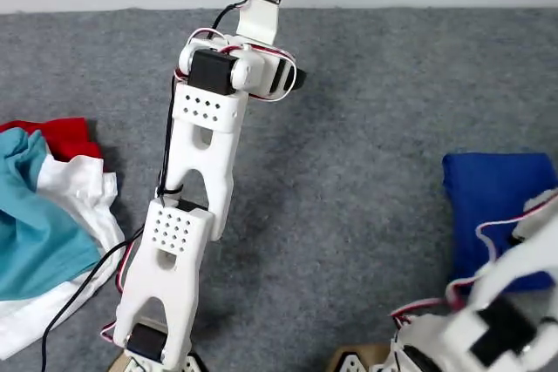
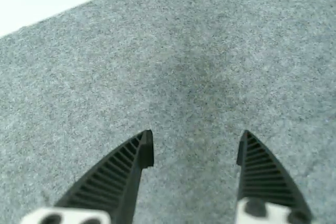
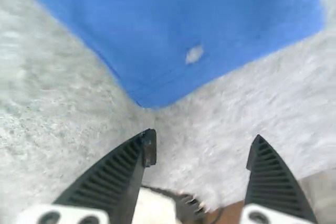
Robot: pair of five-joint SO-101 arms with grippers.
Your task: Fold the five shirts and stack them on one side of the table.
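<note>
Blue shirt point(image 1: 493, 206) folded at the right edge, likely seeding the stack, tangled shirt pile point(image 1: 44, 233) waiting at left, left gripper point(image 2: 195, 153) and right gripper point(image 3: 202, 153) both spread empty, ready for grasping.

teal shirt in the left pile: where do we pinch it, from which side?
On the teal shirt, probably the free edge facing the middle of the table, where it lies on the white shirt. Come from the middle with the left gripper, which is open. Its far end touches the red shirt, so a pinch there may drag that too.
</note>
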